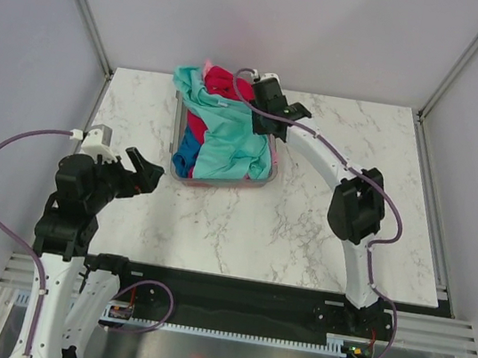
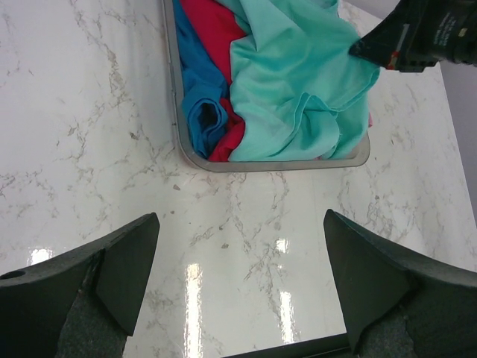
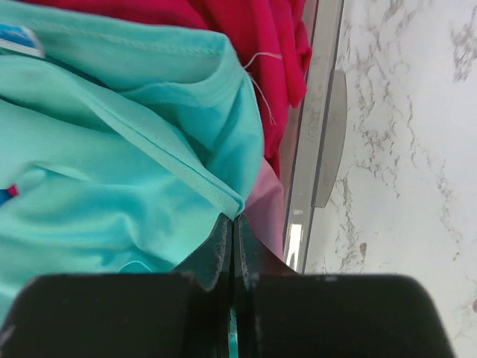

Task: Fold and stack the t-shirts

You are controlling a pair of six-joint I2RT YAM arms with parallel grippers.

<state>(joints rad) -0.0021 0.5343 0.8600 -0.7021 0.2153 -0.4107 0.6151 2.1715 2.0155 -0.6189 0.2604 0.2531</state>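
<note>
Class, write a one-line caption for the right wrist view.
Right gripper pinches the teal t-shirt inside the grey tub.

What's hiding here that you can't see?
- Right wrist view: the light pink cloth t-shirt is mostly under the teal-turquoise cloth t-shirt.
- Left wrist view: the bright blue cloth t-shirt is partly under the crimson red cloth t-shirt.
- Right wrist view: the black body of the right hand hides how much teal it pinches.
- Every view: the pile hides how many shirts fill the grey translucent plastic tub.
</note>
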